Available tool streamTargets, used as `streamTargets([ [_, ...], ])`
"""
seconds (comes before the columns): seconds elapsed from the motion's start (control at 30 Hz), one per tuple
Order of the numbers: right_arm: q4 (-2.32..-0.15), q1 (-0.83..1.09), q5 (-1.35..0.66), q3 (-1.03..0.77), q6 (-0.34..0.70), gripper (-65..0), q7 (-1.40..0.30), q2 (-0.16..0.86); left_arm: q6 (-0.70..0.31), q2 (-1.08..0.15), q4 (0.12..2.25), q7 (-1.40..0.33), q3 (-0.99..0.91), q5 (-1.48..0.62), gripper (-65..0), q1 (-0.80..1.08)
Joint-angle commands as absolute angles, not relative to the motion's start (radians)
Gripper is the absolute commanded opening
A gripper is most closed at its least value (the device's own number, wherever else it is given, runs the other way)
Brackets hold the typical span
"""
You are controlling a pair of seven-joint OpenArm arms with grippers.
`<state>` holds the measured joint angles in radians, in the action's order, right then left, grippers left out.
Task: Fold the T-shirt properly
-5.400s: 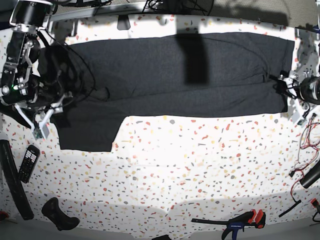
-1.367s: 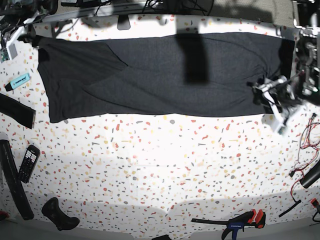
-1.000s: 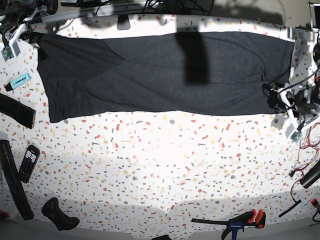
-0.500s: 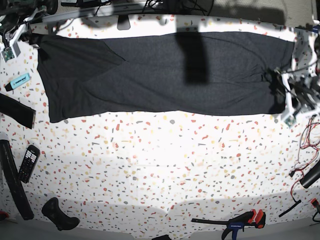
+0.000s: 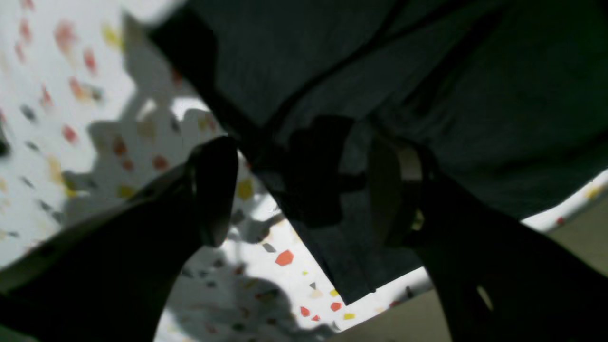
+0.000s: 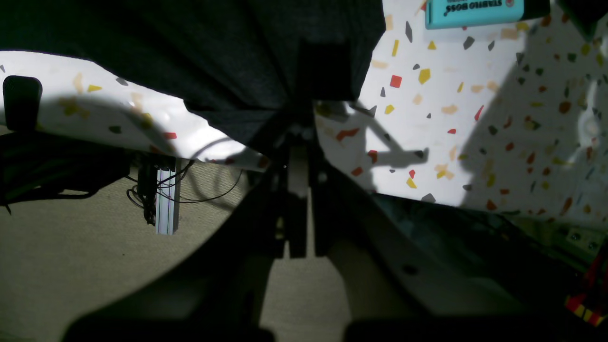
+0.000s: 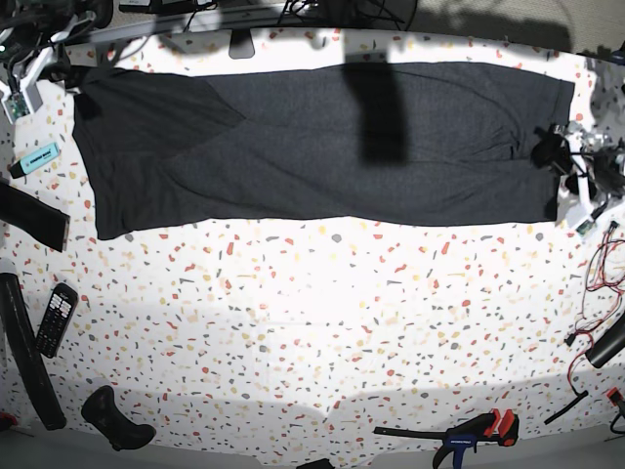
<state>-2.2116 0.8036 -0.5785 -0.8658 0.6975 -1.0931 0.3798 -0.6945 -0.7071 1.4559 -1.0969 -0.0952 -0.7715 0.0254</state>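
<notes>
The dark charcoal T-shirt [image 7: 322,147] lies as a long band across the far side of the table, with its plain side up and its far left corner held up off the table. My left gripper [image 7: 554,166] is at the shirt's right edge. In the left wrist view it [image 5: 304,190] stands open, its fingers [image 5: 216,190] straddling the cloth's edge [image 5: 342,266] without pinching it. My right gripper [image 7: 61,73] is at the shirt's far left corner. In the right wrist view it [image 6: 297,142] is shut on that corner of the T-shirt [image 6: 190,47], and the cloth gathers into the fingertips.
A turquoise highlighter [image 7: 37,158] lies left of the shirt, also seen as the highlighter [image 6: 475,12]. Black straps [image 7: 29,217], a remote [image 7: 56,318] and a black handle [image 7: 115,418] sit along the left edge. A clamp [image 7: 469,435] lies at the front, cables [image 7: 605,283] at the right.
My left gripper has stayed at the shirt's right edge and opened wide, letting go of the cloth. The right gripper has risen and moved toward the far side, now shut on its corner.
</notes>
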Motion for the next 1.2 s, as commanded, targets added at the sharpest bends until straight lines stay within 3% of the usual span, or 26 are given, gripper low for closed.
streamTargets([
  [0.0, -2.227, 0.812, -0.584, -0.877, 0.698, -65.0, -1.085, 0.393, -0.698, -0.729, 1.444, -1.063, -0.101, -0.783, -24.1, 0.004],
  [0.77, -2.227, 0.812, -0.583, -0.877, 0.698, -65.0, -1.085, 0.393, -0.698, -0.729, 1.394, -1.093, -0.096, -0.928, -25.3, 0.023],
  [0.87, -2.227, 0.812, -0.583, -0.877, 0.698, -65.0, -1.085, 0.393, -0.698, -0.729, 1.394, -1.092, -0.096, -0.952, -31.7, 0.022],
  [1.03, -2.227, 0.812, -0.583, -0.877, 0.698, -65.0, -1.085, 0.393, -0.698, -0.729, 1.394, -1.077, -0.096, -0.952, -50.7, 0.022],
  [1.17, -2.227, 0.812, -0.583, -0.877, 0.698, -65.0, -1.085, 0.393, -0.698, -0.730, 1.394, -1.073, -0.096, -0.952, -59.3, 0.022],
])
